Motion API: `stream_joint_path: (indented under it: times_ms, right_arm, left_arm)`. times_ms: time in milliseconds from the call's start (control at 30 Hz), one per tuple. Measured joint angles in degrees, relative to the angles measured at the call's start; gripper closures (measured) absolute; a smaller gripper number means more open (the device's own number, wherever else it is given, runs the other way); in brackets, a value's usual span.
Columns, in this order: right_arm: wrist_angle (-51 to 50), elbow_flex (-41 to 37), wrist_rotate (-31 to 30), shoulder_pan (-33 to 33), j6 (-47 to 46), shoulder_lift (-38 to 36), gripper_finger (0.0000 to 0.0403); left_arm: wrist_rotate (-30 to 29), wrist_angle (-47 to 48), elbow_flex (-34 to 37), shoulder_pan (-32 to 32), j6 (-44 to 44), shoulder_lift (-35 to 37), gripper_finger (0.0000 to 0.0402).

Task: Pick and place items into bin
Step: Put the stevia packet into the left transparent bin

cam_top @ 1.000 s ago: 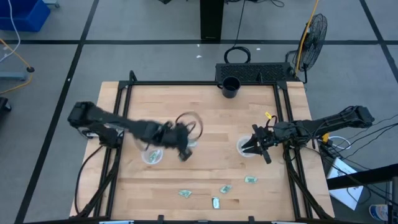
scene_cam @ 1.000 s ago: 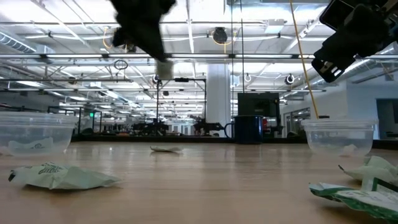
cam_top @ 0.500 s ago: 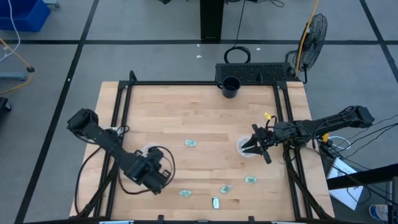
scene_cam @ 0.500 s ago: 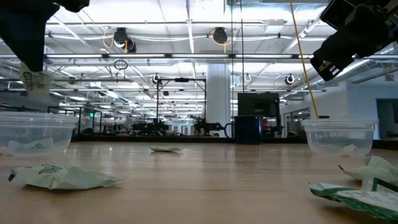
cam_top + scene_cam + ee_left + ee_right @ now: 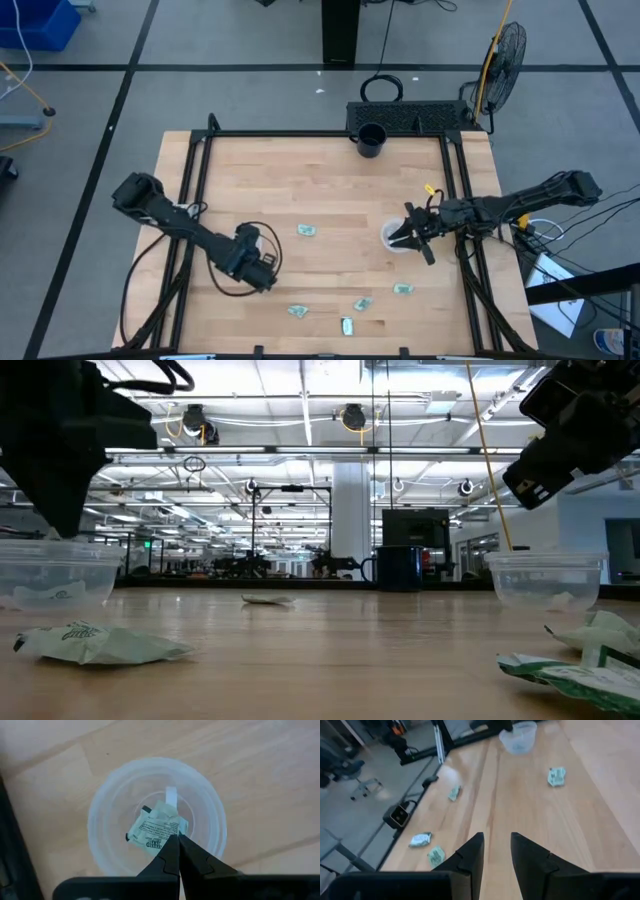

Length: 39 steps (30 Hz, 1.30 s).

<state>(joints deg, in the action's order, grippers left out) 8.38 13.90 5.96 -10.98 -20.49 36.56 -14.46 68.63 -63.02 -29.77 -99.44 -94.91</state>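
The items are small pale green crinkled packets. Several lie on the wooden table: one (image 5: 307, 230) near the middle, others (image 5: 362, 303) toward the near edge. My left gripper (image 5: 178, 840) is shut and points down into the left clear cup (image 5: 107, 800), which the arm hides in the high view. That cup (image 5: 55, 575) stands on its base and has packets inside. My right gripper (image 5: 496, 842) is open and hovers beside and above the right clear cup (image 5: 390, 237), touching nothing. My left gripper comes from above, pointing down into the left cup. Its shut fingertips (image 5: 170, 851) meet the edge of a printed green packet (image 5: 160, 832). Whether that packet hangs from the tips or lies on the cup's bottom, I cannot tell.
A black mug (image 5: 371, 140) stands at the far edge and a fan (image 5: 505, 55) stands beyond the far right corner. A black frame (image 5: 190, 190) runs around the table. Bare wood lies between the two cups and toward the far edge.
My left gripper, carrying a pale packet at its tips, has swung fast from the table's middle toward the left and near edge. It then settled over the left cup and came down toward its rim, staying shut throughout.
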Motion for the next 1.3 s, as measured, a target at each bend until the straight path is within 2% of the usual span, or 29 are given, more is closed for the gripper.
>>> stream_joint_path:
  times_ms: [200,400,667,1067,1300]
  right_arm:
    - [7.0,-2.7,0.1,0.0,0.0,0.0,0.0314]
    - [7.3,-2.8,0.1,0.0,0.1,0.0,0.0314]
    - [7.2,-2.8,0.1,0.0,2.5,0.0,0.0314]
    - [7.0,-2.8,0.1,0.0,3.7,0.0,0.0314]
    - [7.2,-2.8,-3.7,0.0,5.8,0.0,0.0314]
  left_arm:
    - [1.8,-4.4,1.9,2.7,1.8,0.0,0.0390]
    - [2.7,-5.9,2.6,4.2,2.7,0.0,0.0387]
    - [6.6,-5.7,2.6,5.4,5.3,0.0,0.0381]
    - [4.0,-5.2,2.6,5.7,5.3,0.0,0.0289]
    - [4.9,-3.9,0.6,8.0,6.7,2.2,0.0280]
